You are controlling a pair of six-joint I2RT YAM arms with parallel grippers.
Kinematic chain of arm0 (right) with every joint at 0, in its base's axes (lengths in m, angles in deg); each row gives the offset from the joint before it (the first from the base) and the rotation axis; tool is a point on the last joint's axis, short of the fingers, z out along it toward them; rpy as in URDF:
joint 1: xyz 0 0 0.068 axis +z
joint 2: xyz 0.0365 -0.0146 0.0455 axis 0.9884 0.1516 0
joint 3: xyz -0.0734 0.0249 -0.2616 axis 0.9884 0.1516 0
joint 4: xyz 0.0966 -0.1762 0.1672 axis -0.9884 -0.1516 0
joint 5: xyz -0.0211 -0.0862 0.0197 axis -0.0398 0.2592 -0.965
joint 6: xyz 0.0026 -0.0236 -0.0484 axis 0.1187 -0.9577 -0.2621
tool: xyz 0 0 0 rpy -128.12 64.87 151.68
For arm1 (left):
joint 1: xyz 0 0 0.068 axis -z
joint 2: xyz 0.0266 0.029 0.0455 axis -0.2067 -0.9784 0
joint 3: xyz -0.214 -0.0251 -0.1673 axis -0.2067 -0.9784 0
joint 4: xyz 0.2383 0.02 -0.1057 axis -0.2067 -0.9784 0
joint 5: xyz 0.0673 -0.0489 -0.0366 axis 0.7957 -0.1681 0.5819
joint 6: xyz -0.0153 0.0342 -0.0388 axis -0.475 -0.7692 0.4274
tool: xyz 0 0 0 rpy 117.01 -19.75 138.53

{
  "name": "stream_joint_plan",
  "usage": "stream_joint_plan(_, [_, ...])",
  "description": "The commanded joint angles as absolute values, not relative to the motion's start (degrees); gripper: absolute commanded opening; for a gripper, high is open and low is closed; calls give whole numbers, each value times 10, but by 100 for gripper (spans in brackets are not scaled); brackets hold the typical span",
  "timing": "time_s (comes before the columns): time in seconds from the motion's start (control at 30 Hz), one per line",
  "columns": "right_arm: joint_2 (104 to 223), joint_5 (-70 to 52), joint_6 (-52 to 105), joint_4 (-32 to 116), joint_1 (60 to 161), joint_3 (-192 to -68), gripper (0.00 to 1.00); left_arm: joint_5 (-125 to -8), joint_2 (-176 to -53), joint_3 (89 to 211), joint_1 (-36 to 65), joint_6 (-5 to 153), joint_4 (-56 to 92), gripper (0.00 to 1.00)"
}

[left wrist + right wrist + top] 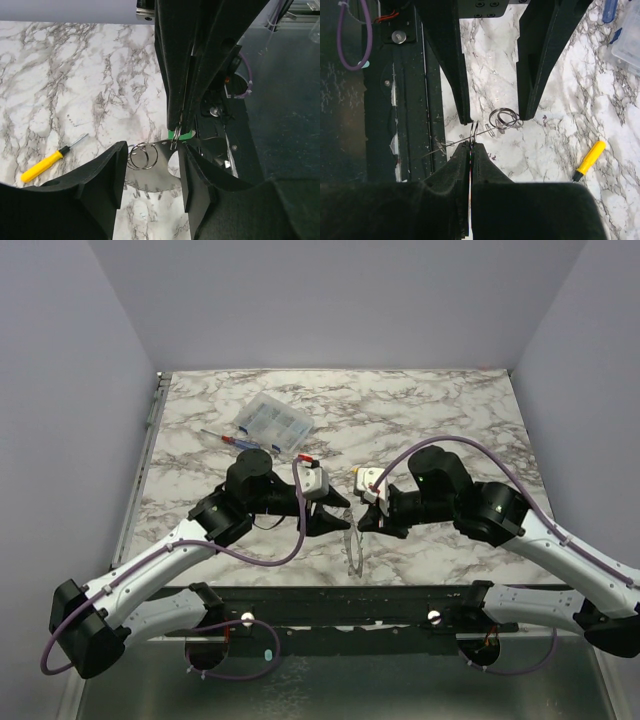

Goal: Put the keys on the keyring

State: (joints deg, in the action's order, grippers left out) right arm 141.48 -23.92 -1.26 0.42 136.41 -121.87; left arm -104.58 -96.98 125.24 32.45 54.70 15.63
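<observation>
My right gripper (470,146) is pinched flat shut, and the left wrist view shows the green-headed key (184,135) right at its tips with a thin wire ring (474,131) poking out, so I take it to be holding the key. My left gripper (151,148) faces it with jaws spread wide around a coil of small rings (143,155). The keyring (354,545) runs as a thin pale loop from between the two grippers toward the near edge of the marble table (430,410). I judge this to be the threading step — next comes a slow, fine push to work the key onto the loop without twisting either.
</observation>
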Motion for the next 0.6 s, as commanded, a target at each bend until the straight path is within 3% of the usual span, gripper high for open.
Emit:
stream_joint_plan(0.0, [1426,-262,-10,32,1367,-1223,1,-1083,-955,1235,327,579,215,50])
stream_joint_plan(0.57, [1445,-243,-13,45,1367,-1228,1,-1069,-947,1201,343,594,241,42])
